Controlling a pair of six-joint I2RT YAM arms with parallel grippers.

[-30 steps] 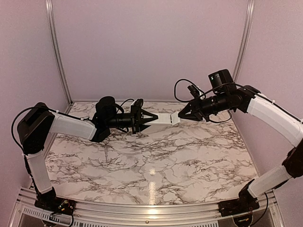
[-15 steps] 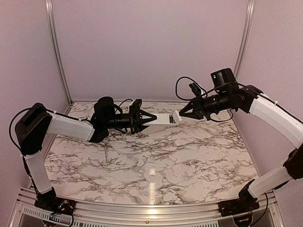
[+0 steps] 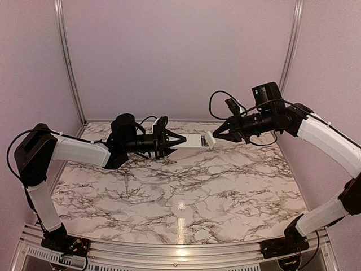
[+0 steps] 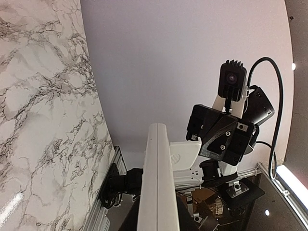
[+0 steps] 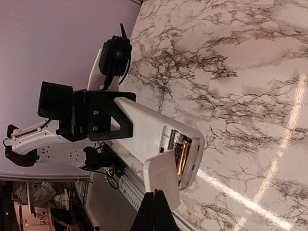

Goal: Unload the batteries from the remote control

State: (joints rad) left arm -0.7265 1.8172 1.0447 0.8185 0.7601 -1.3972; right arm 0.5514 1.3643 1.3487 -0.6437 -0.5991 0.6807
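Note:
My left gripper [image 3: 174, 141] is shut on the left end of the white remote control [image 3: 193, 141] and holds it level in the air above the table's far side. In the right wrist view the remote [image 5: 151, 127] shows its open compartment, with the dark, gold-ended batteries [image 5: 181, 153] still inside. My right gripper [image 3: 212, 136] is shut on the small flat white cover piece [image 5: 162, 179], pinched by its edge and tilted just off the compartment. The left wrist view shows the remote edge-on [image 4: 157, 183] with the cover [image 4: 186, 155] beside it.
The marble table [image 3: 186, 192] lies below both grippers, with pale walls behind and at the sides and a metal rail [image 3: 169, 251] along the near edge. The two arms meet tip to tip over the far middle.
The cover piece has come off the remote's right end and now stands tilted in my right gripper. Both arms have shifted only slightly.

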